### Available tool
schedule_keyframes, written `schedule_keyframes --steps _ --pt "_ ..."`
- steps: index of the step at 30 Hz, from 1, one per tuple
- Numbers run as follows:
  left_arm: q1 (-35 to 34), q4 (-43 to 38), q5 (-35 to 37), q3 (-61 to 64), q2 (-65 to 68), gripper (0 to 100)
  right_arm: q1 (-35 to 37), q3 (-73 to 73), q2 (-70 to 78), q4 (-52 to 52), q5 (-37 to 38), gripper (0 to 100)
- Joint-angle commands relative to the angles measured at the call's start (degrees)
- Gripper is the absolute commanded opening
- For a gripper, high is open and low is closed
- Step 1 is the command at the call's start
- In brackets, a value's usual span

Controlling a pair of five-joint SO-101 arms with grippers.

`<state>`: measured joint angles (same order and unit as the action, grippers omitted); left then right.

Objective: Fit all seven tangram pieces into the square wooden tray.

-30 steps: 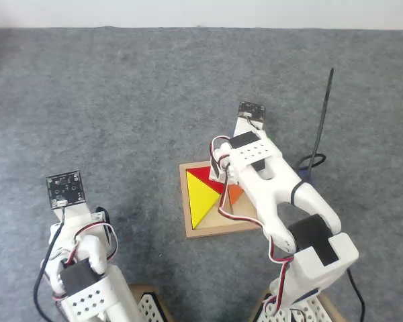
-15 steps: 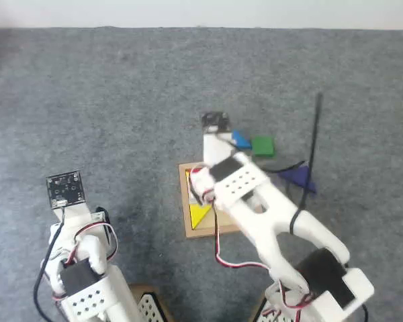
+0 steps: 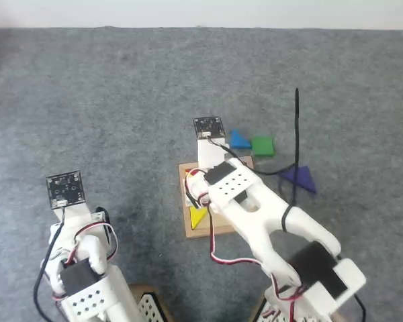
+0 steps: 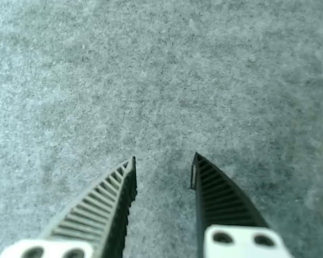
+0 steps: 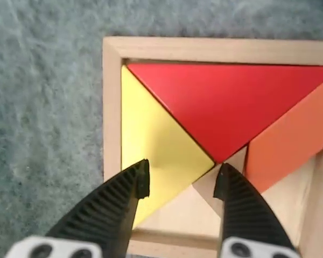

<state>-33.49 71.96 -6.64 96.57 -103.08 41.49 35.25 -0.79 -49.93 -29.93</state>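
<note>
The square wooden tray (image 5: 112,107) holds a red triangle (image 5: 220,102), a yellow triangle (image 5: 151,145) and an orange piece (image 5: 288,142). My right gripper (image 5: 183,180) hangs open just above the tray, over the tip of the yellow triangle, holding nothing. In the high view the right arm covers most of the tray (image 3: 188,228), with a bit of yellow triangle (image 3: 197,216) showing. A blue piece (image 3: 239,139), a green square (image 3: 262,145) and a purple piece (image 3: 299,178) lie on the carpet behind the tray and to its right. My left gripper (image 4: 164,164) is open over bare carpet.
Grey carpet covers the whole table. A black cable (image 3: 296,134) rises from the right arm past the loose pieces. The left arm (image 3: 77,261) sits at the lower left, far from the tray. Bare wood shows in the tray's near part (image 5: 177,215).
The right arm has swung left across the tray, uncovering the blue, green and purple pieces on the carpet. The left arm has kept still.
</note>
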Motion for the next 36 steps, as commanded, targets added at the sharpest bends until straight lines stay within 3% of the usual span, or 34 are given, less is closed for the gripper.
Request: schedule_keyframes --steps 1,14,24,29,36 --pt "-0.4 0.3 0.4 -0.2 -1.1 17 -3.8 -3.3 3.7 1.1 1.6 19.7" --pt "-0.4 0.3 0.4 -0.2 -1.1 17 -6.4 -10.8 6.9 0.6 4.6 19.5" --pt "-0.4 0.3 0.4 -0.2 -1.1 17 -6.5 -10.7 -13.1 -9.5 5.6 19.5" --pt "-0.4 0.3 0.4 -0.2 -1.1 17 -8.9 -6.4 -23.9 -16.7 14.8 19.5" --pt "-0.4 0.3 0.4 -0.2 -1.1 17 -30.4 4.2 -33.0 -18.0 37.1 19.5"
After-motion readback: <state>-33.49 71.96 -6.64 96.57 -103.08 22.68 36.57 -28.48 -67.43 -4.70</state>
